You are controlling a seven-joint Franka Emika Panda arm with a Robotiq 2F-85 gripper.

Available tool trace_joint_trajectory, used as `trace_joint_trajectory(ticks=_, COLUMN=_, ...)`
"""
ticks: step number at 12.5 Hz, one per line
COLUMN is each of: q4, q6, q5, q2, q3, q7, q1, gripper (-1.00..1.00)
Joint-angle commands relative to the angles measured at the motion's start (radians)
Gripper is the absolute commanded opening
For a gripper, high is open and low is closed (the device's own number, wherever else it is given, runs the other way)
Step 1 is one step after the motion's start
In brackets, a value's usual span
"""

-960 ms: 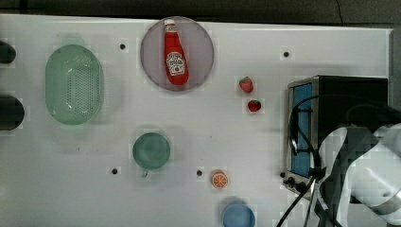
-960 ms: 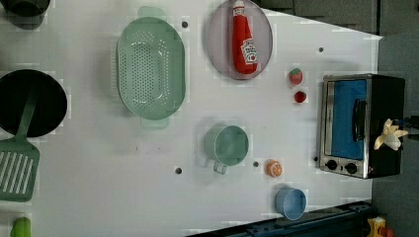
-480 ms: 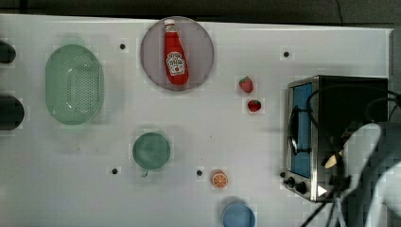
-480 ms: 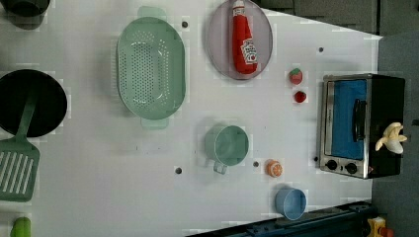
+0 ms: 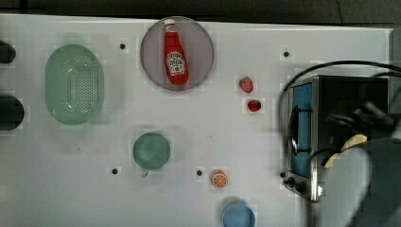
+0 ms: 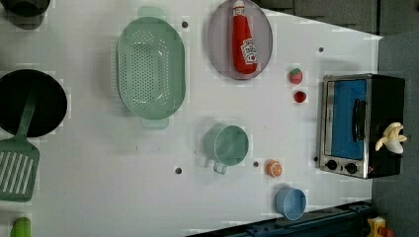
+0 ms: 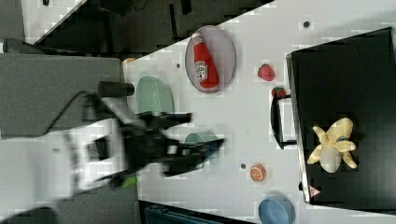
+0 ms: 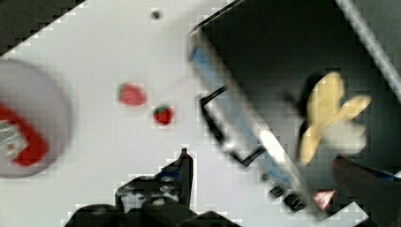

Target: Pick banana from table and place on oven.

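The banana [image 6: 392, 138], pale yellow with splayed peel flaps, lies on the black top of the oven [image 6: 388, 98], near the knob end. It also shows on the oven [image 7: 345, 79] as the banana [image 7: 334, 144], and in the wrist view as the banana [image 8: 331, 116]. My gripper [image 7: 207, 128] is open and holds nothing. It sits well off to the right view's left of the oven, clear of the banana. In the wrist view the gripper [image 8: 260, 156] has its fingers spread wide. In the top view my blurred arm [image 5: 359, 184] covers part of the oven [image 5: 350, 90] and banana [image 5: 353, 141].
On the white table [image 5: 198, 109] a ketchup bottle [image 5: 175, 59] lies on a grey plate. Two strawberries [image 5: 246, 84] sit by the oven door. An orange slice [image 5: 219, 179], green cup [image 5: 151, 150], blue bowl [image 5: 239, 215] and green colander [image 5: 74, 84] stand further off.
In the top view the arm has shifted over the oven's corner and looms larger and blurred. The banana stays on the oven top, free of the gripper.
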Motion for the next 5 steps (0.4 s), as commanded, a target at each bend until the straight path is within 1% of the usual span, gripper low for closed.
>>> trace_joint_trajectory(ticks=1, q4=-0.002, q6=-0.103, q5=0.018, q2=-0.016, q3=0.151, q7=0.394, q1=0.059, gripper=1.00)
trace_joint_trajectory(ticks=3, q4=-0.002, q6=-0.121, q5=0.018, q2=-0.031, q3=0.236, q7=0.537, q1=0.059, gripper=1.00)
trace_joint_trajectory(ticks=5, q4=-0.003, q6=-0.132, q5=0.018, q2=-0.047, q3=0.282, q7=0.651, q1=0.059, gripper=1.00)
